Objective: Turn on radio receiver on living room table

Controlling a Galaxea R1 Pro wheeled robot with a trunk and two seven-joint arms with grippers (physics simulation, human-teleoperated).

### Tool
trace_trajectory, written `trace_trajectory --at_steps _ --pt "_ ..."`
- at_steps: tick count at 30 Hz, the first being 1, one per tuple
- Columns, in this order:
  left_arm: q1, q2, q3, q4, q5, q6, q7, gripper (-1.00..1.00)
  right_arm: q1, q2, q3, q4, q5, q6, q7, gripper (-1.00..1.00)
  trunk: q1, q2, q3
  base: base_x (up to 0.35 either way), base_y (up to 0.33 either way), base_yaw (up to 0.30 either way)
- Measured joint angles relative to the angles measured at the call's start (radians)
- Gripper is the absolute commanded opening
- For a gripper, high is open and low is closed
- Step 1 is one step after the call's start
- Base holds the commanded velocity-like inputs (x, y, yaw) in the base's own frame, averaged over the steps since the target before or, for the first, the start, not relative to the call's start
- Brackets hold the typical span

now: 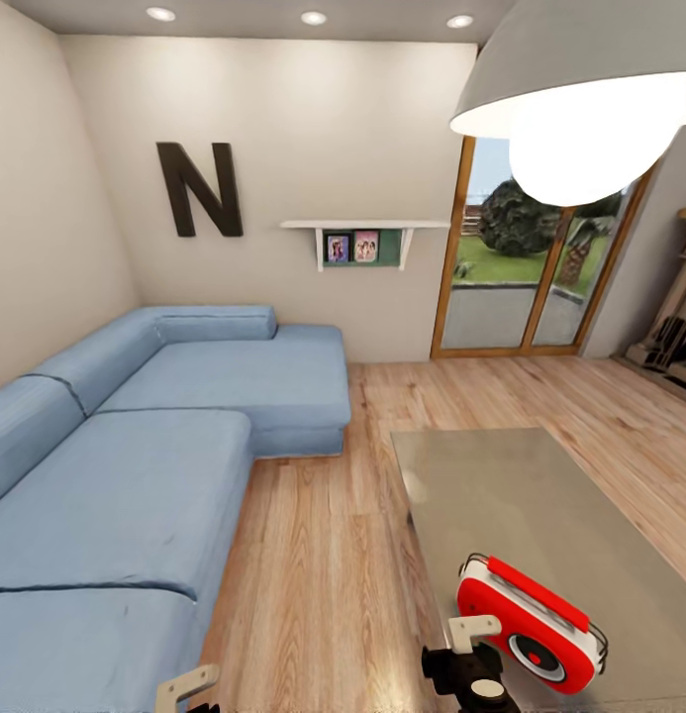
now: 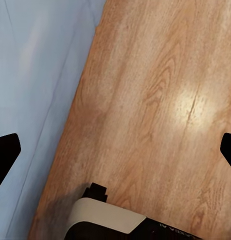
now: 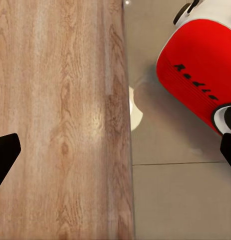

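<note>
The red radio receiver (image 1: 531, 624) with white trim and a red handle leans on the near left part of the glossy grey-beige table (image 1: 521, 495). Its round dial (image 1: 534, 654) faces me. My right gripper (image 1: 473, 634) hangs just left of the radio, by the table's left edge. In the right wrist view the radio (image 3: 195, 80) rests on the table (image 3: 175, 200), and the black fingertips (image 3: 5, 150) stand far apart, open and empty. My left gripper (image 1: 189, 685) is low beside the sofa, open over the wood floor (image 2: 145, 100).
A blue sectional sofa (image 1: 135, 465) fills the left side, with a strip of plank floor (image 1: 313, 555) between it and the table. A black "N" (image 1: 199, 188), a wall shelf (image 1: 362, 233) and glass doors (image 1: 521, 267) are behind. A pendant lamp (image 1: 580, 99) hangs near the camera.
</note>
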Motion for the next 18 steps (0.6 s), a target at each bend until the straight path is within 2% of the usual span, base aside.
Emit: trace_trajectory --at_steps 11,18 --pt "0.000 0.000 0.000 0.000 0.000 0.000 0.000 1.00 0.000 0.000 0.002 0.000 0.001 0.000 -0.001 1.00 0.000 0.000 -0.018 0.000 0.000 0.000" --pt "0.000 0.000 0.000 -0.001 0.000 0.000 0.000 1.00 0.000 0.000 0.004 0.000 0.003 -0.001 -0.002 1.00 0.000 0.000 -0.019 0.000 0.000 0.000"
